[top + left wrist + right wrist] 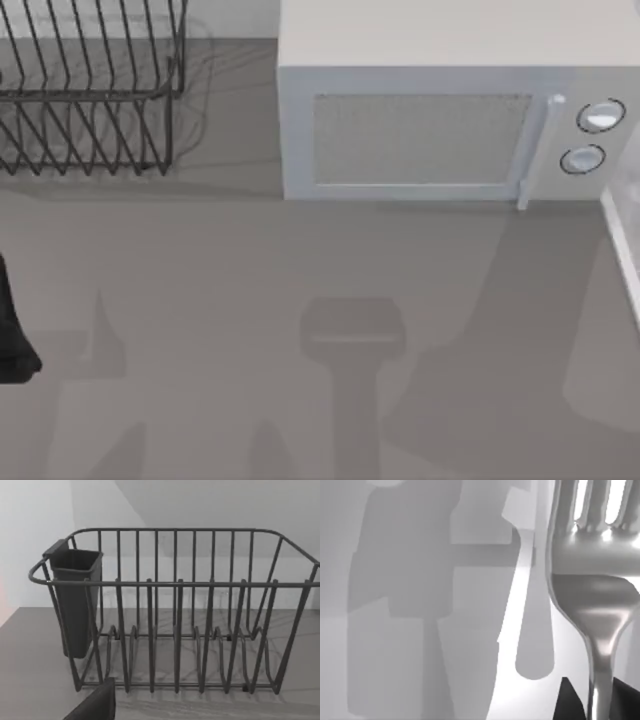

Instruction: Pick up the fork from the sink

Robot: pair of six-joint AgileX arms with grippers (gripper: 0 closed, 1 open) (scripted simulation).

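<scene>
1. The fork (592, 605), shiny silver, is seen close up in the right wrist view, at the right of the frame, with its tines at the upper right and its narrow neck running down to the lower edge.
2. The neck of the fork is flanked at the bottom edge of that view by two dark fingers (567, 702) of the right gripper (594, 705), one on each side and close against it; the fork appears to be pinched between them.
3. Behind the fork a pale surface is seen, on which the fork's grey shadow with a rounded end is cast, beside broader blocky shadows.
4. In the top view the grey tabletop (200, 300) is crossed by the shadows of the arms, one of them at the centre of the frame.
5. A white microwave (450, 130) stands at the upper right of the top view, with a vertical door handle and two round knobs on its right.
6. A dark wire dish rack (90, 90) stands at the upper left of the top view; in the left wrist view it is seen with a dark cutlery cup (75, 600) hung at one end.
7. The left arm (12, 330) is seen as a dark shape at the left edge of the top view; whether its fingers are spread or pressed together cannot be told.
</scene>
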